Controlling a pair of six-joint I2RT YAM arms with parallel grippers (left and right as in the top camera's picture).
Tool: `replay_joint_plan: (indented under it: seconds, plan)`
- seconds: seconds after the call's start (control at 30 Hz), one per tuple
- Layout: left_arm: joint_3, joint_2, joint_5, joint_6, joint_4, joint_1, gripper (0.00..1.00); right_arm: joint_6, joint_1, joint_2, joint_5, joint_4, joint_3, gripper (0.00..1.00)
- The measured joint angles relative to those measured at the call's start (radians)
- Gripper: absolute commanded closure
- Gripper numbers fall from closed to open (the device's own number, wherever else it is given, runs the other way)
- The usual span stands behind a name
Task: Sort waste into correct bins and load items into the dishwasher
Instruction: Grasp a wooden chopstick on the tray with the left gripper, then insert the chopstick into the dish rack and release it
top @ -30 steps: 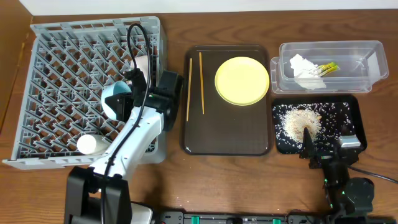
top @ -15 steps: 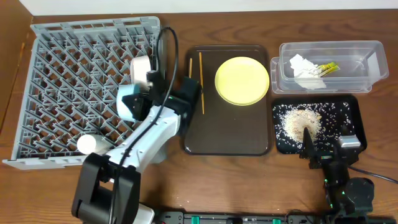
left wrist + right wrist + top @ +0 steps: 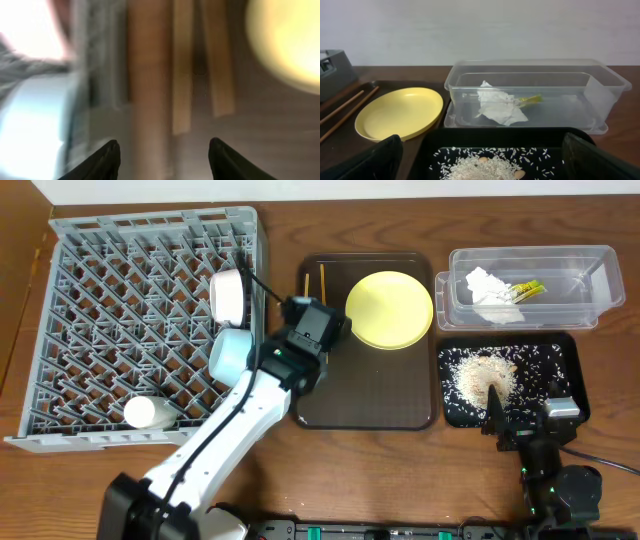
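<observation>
At the left of the table, the grey dish rack (image 3: 100, 320) holds three items. The white bowl (image 3: 228, 295) stands on edge against the right wall. The light blue bowl (image 3: 230, 352) lies tilted just below it at the same wall. The small white cup (image 3: 140, 412) lies on its side near the front wall.

The dark brown tray (image 3: 365, 395) is beside the rack. It carries the yellow plate (image 3: 389, 310) at its far right and the two chopsticks (image 3: 322, 278) along its left side, their near ends hidden under the left arm.

The clear tub (image 3: 590, 290) contains the crumpled tissue (image 3: 488, 283) and the snack wrapper (image 3: 528, 288), touching each other. The black tray (image 3: 560, 355) in front of it holds the rice scraps (image 3: 483, 373), heaped at the left and scattered to the right.

The left gripper (image 3: 165, 160) hangs over the chopsticks at the brown tray's left edge. Its fingers are spread, with nothing between them. The wrist view is heavily blurred.

The right gripper (image 3: 527, 412) sits at the near edge of the black tray, fingers wide apart and empty.
</observation>
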Motion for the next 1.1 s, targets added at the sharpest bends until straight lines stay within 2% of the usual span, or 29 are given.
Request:
replay_joint_plan:
  seconds: [0.03, 0.13, 0.3, 0.5, 0.57, 0.67, 0.77, 0.97, 1.1]
  plan:
    - [0.013, -0.016, 0.079, -0.004, 0.063, -0.004, 0.47, 0.0, 0.0, 0.0, 0.0, 0.0, 0.0, 0.01]
    - [0.023, -0.003, 0.14, -0.006, 0.213, 0.003, 0.5, 0.0, 0.0, 0.0, 0.0, 0.0, 0.0, 0.01]
    - [0.027, 0.119, 0.179, -0.008, 0.401, 0.055, 0.51, 0.0, 0.0, 0.0, 0.0, 0.001, 0.0, 0.01]
    - [0.027, 0.327, 0.191, -0.008, 0.554, 0.113, 0.51, 0.0, 0.0, 0.0, 0.0, 0.0, 0.0, 0.01]
    - [0.027, 0.377, 0.197, -0.008, 0.583, 0.115, 0.54, 0.0, 0.0, 0.0, 0.0, 0.0, 0.0, 0.01]
    - [0.027, 0.432, 0.222, -0.008, 0.609, 0.114, 0.66, 0.0, 0.0, 0.0, 0.0, 0.0, 0.0, 0.01]
    - [0.027, 0.476, 0.255, -0.01, 0.612, 0.114, 0.73, 0.0, 0.0, 0.0, 0.0, 0.0, 0.0, 0.01]
    - [0.036, 0.5, 0.29, -0.002, 0.603, 0.114, 0.92, 0.0, 0.0, 0.0, 0.0, 0.0, 0.0, 0.01]
    - [0.05, 0.497, 0.298, -0.007, 0.549, 0.114, 0.92, 0.0, 0.0, 0.0, 0.0, 0.0, 0.0, 0.01]
